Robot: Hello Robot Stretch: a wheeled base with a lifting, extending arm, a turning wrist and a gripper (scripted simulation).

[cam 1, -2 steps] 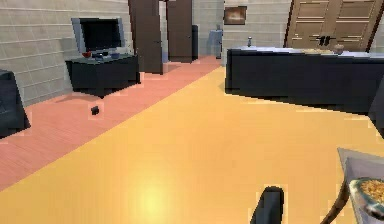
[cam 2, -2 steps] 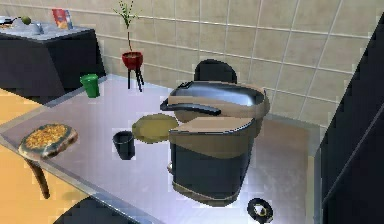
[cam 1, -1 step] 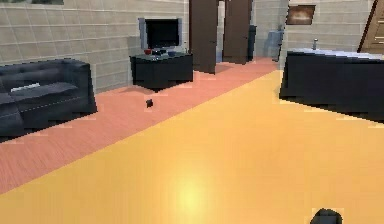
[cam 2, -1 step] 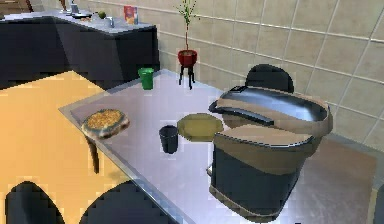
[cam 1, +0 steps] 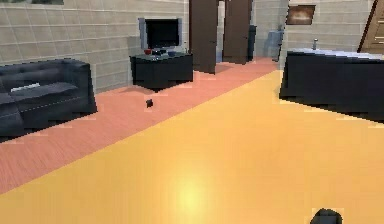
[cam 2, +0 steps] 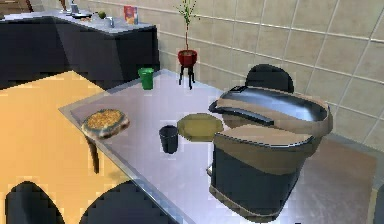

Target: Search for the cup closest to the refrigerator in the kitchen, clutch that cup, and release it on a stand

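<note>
In the forward view I see a glossy orange floor (cam 1: 210, 160) with a reddish band (cam 1: 120, 120) along its far edge, and pale tiled walls behind. A dark sofa (cam 1: 40, 95) sits at the left. A low black stand (cam 1: 162, 70) carries a television (cam 1: 162, 35), and a small dark thing (cam 1: 149, 102) lies on the reddish band in front of it. A long dark counter (cam 1: 330, 80) stands at the right, with two brown doors (cam 1: 222, 32) beyond.

In the arm side view a grey table (cam 2: 130, 150) runs across the frame. On it stand a dark cup (cam 2: 169, 138) near the middle and a green cup (cam 2: 146, 77) at the far edge, well apart. A plate of food (cam 2: 104, 121) lies left of the dark cup and a yellowish plate (cam 2: 200, 126) just to its right. A plant in a red pot (cam 2: 187, 57) stands on the table. A bulky dark-and-tan object (cam 2: 270, 150) fills the right. On the back counter (cam 2: 90, 40) a red box (cam 2: 130, 13) has print too small for me to read.

I cannot tell the gripper's state.
</note>
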